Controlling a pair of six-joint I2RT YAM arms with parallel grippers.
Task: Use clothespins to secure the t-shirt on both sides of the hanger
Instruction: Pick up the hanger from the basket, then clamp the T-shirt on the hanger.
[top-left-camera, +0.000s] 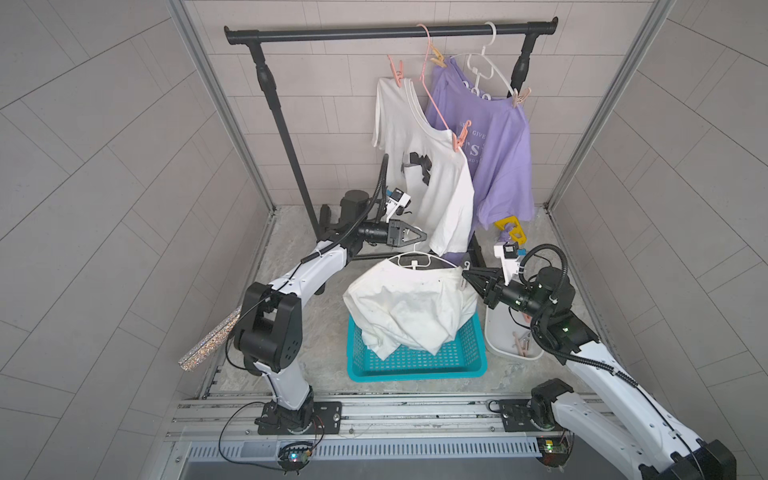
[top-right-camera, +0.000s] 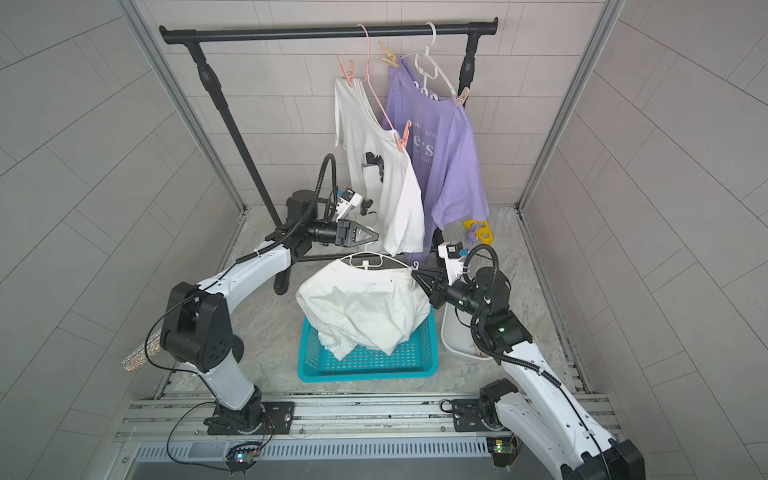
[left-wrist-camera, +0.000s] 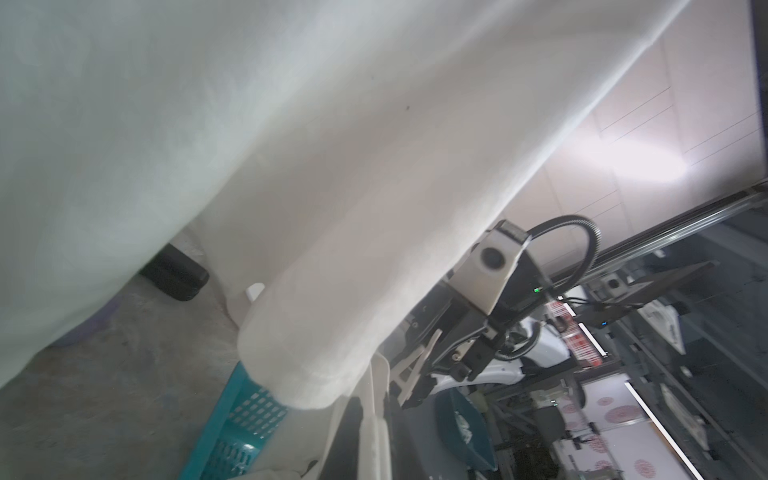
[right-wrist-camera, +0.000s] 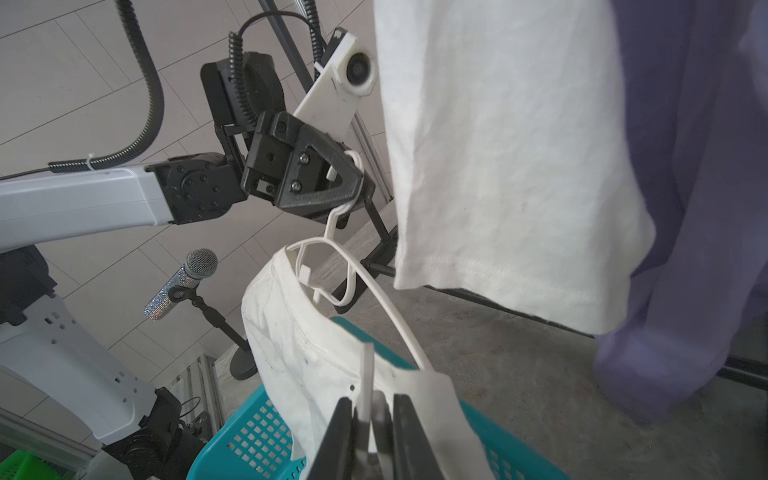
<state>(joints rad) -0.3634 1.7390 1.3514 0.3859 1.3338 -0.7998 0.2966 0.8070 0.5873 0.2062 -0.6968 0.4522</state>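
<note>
Above the teal basket (top-left-camera: 415, 368): found the white t-shirt (top-left-camera: 409, 303) draped on a white hanger (top-left-camera: 415, 262), lower folds slumped into the basket.
Left gripper (right-wrist-camera: 363, 187): clamped tight on the hanger's hook, carried the whole load from the top.
Right gripper (right-wrist-camera: 372, 401): closed on a pale clothespin (right-wrist-camera: 366, 370), right at the shirt's shoulder nearest that arm.
Pin's bite: could not tell whether cloth and hanger arm sat between its tips.
Shirt's other side: showed no pin in both top views; likely half the job left.
Spare clothespins (top-left-camera: 521, 345): lay in the white tub (top-left-camera: 494, 336) under the right arm, just beside the basket.
Pin handling: judged light, stiff and springy; best squeezed square on the tail legs, or likely to twist out.
Shirt handling: judged soft and limp, apt to slide along smooth plastic; needed pinching together with the hanger arm at the shoulder.
Hanger handling: looked thin and light, probably flexed under a push; hook seemed the sensible hold.
Hanger axis: ran shoulder to shoulder, from the left arm's side to the right arm's side, roughly level; hook pointed up.
Pin axis: lined up with the right gripper, business end aimed at the shoulder, across the hanger arm.
Rail (top-left-camera: 390, 30): carried a hung white shirt (top-left-camera: 436, 187) and a purple shirt (top-left-camera: 498, 158), each clipped at both shoulders.
</note>
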